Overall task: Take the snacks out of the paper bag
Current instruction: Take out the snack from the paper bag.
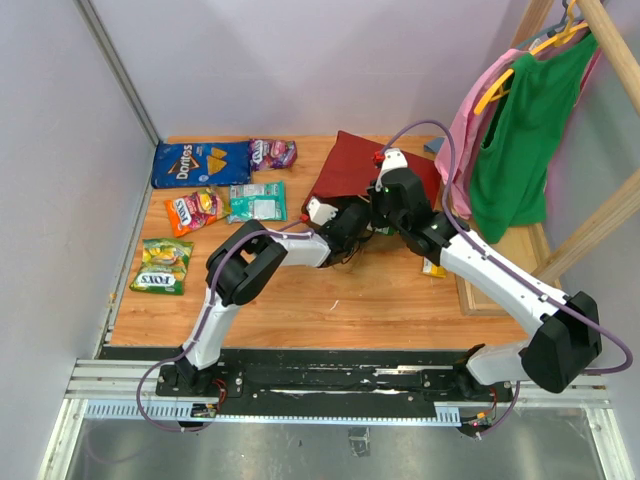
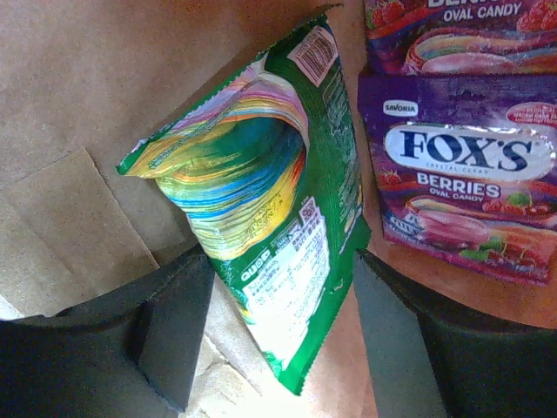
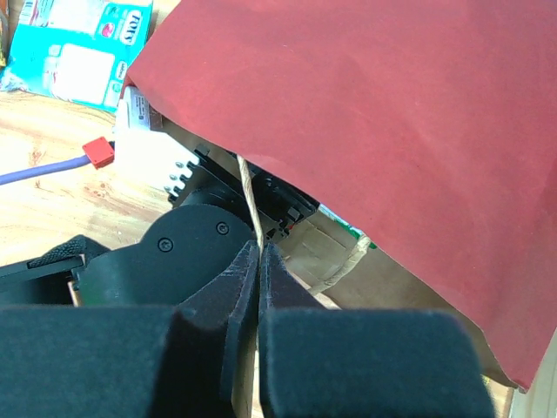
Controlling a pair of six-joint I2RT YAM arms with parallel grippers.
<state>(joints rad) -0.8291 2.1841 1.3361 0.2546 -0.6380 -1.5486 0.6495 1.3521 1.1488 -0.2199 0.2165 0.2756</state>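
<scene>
With right hand (image 3: pixel 259 251) pinched shut on the paper bag's (image 1: pixel 345 165) handle (image 3: pixel 247 181) toward the counter's far edge, close the wide-open, empty left hand (image 2: pixel 283 326) squarely across the green packet (image 2: pixel 261 200) inside.

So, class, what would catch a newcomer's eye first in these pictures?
The red paper bag lies at far centre, its twisted handle pinched by the right gripper. Inside, the open left gripper straddles a green packet beside a Fox's Berries bag. A blue Doritos bag sits far left.
</scene>
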